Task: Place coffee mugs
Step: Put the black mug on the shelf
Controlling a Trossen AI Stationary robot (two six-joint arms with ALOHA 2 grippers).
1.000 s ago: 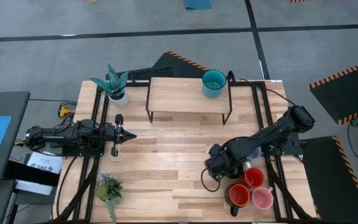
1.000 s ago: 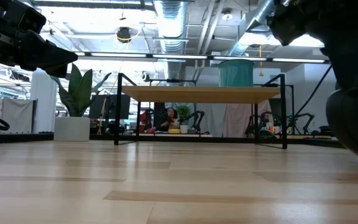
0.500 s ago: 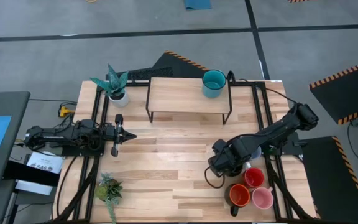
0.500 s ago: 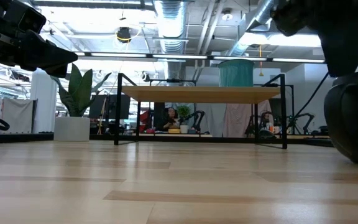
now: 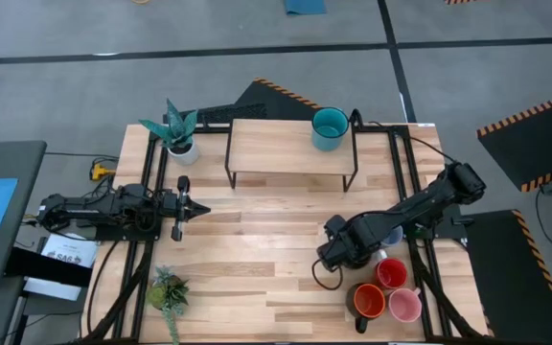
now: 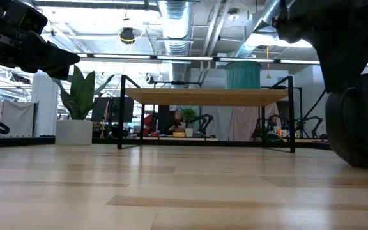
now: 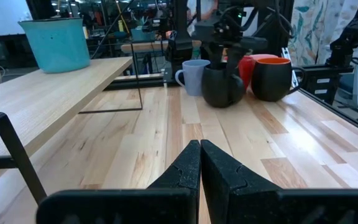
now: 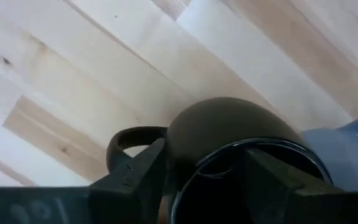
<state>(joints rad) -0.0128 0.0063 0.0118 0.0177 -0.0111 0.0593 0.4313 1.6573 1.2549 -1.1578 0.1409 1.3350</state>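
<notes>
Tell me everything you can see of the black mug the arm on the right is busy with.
The black mug is small, rounded and glossy, ceramic by its look, with one loop handle. It is upright, mouth up, dark inside; whether it rests on the wooden table or is just off it is unclear. The right gripper comes down from above, one finger outside the wall and one inside the rim. A pale grey-blue mug stands close beside it, with the red mug and orange-lined mug nearby.

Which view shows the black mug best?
The left wrist view: the black mug stands whole on the table, with the right gripper on its rim. The right wrist view shows only its side and rim up close; the high view hides it under the arm; the low view shows a dark bulk at right.
</notes>
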